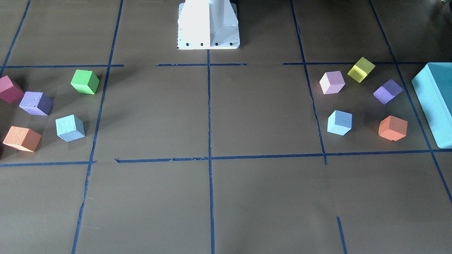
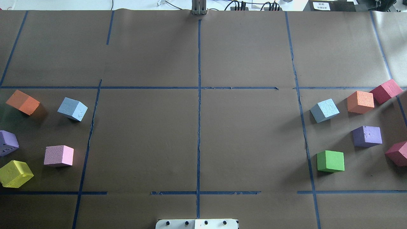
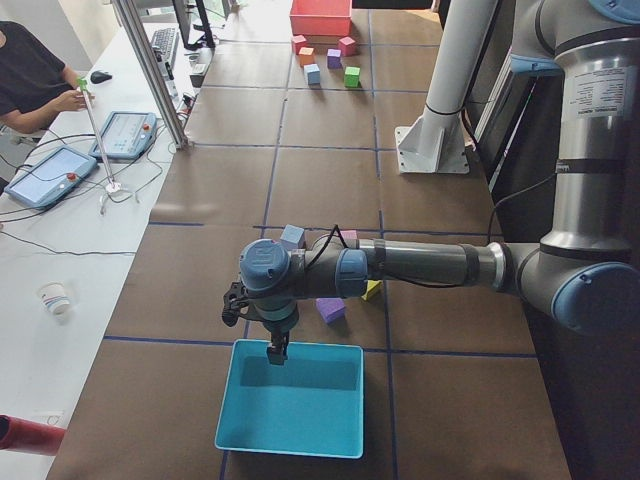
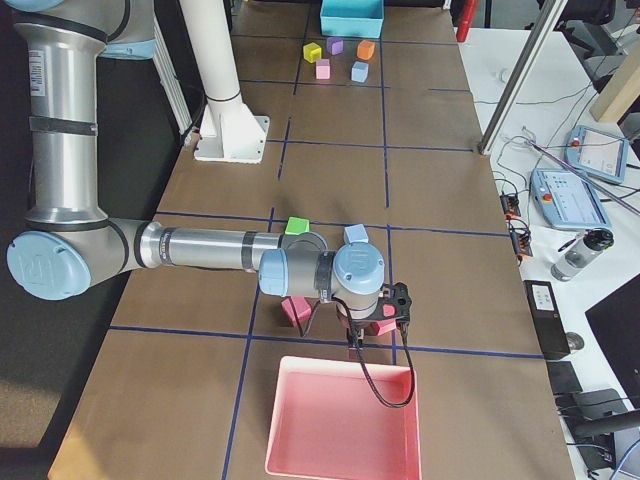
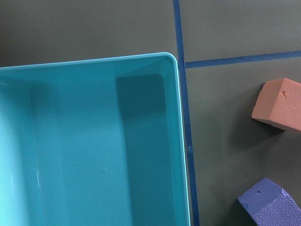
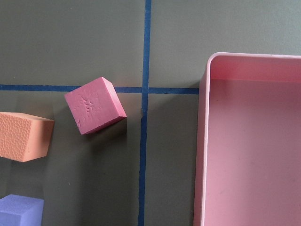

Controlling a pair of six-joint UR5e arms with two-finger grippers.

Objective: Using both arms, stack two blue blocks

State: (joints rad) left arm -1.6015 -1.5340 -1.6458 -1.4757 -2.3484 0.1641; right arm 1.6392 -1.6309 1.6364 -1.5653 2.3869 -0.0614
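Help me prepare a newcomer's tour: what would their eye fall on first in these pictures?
Bright foam cubes sit in two clusters at opposite ends of the brown, blue-taped table, each cluster holding one pale block: the left blue block and the right blue block. Beyond each cluster an arm reaches out over a tray: the left arm above the teal tray, the right arm above the pink tray.
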